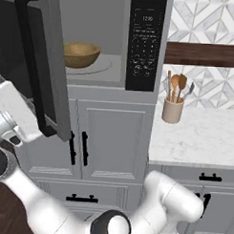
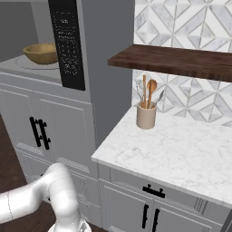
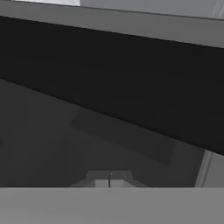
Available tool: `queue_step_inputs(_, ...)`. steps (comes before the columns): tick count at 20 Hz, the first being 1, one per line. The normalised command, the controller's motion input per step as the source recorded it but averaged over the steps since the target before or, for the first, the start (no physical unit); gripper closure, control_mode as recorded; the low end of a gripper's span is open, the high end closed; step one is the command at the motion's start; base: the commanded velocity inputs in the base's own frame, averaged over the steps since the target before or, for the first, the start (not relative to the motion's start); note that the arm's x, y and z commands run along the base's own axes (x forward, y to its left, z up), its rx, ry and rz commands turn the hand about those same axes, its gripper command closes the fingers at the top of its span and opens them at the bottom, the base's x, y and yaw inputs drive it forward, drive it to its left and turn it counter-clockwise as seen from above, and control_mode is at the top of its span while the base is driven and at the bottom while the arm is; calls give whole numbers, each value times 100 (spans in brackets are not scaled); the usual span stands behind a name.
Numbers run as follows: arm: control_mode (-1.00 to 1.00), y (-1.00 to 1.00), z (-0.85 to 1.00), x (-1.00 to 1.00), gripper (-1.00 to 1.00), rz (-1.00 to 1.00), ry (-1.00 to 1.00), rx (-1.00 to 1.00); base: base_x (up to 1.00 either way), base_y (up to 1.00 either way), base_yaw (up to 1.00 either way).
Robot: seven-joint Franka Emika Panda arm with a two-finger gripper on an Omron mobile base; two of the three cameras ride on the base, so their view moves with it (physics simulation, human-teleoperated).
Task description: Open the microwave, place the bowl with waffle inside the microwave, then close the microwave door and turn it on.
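- Item, step in hand: closing the microwave door (image 1: 42, 63). The bowl with waffle (image 1: 81, 54) is already sitting on the turntable inside the microwave (image 1: 97, 42), so by my judgement the placing is done and the shutting comes next.
- Item, gripper (image 3: 110, 180): the jaws are resting together with nothing between them, right up against a dark surface, seemingly the door's glass.
- Item, method: the arm is reaching past the door's left side; pushing flat on the outer face near the free edge by the long black handle (image 1: 34, 63), in a slow arc, should swing it home without slipping off. The keypad panel (image 1: 145, 41) comes afterwards.
- Item, left base view: showing the half-open door, its handle and the arm beside it.
- Item, right base view: showing the bowl in the cavity, the keypad at a slant, the utensil crock (image 2: 146, 114) on the marble counter (image 2: 181, 154) and the wooden shelf (image 2: 176, 61).
- Item, hand view: showing the closed fingertips against the dark surface.
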Motion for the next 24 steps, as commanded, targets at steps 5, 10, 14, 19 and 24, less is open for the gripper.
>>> queue_step_inputs(5, -100, -100, 40, 36, 100, 20, 11, 37, 0, 0, 0)
queue_step_inputs(10, -100, -100, 43, 86, 100, 14, 27, 36, 0, 0, 0)
queue_step_inputs(14, -100, -100, 42, 87, 100, 14, 23, 38, 0, 0, 0)
queue_step_inputs(19, -100, -100, 23, 93, 100, 16, 18, 37, 0, 0, 0)
queue_step_inputs(24, -100, -93, -12, 100, 100, 22, 2, 18, 0, 0, 0)
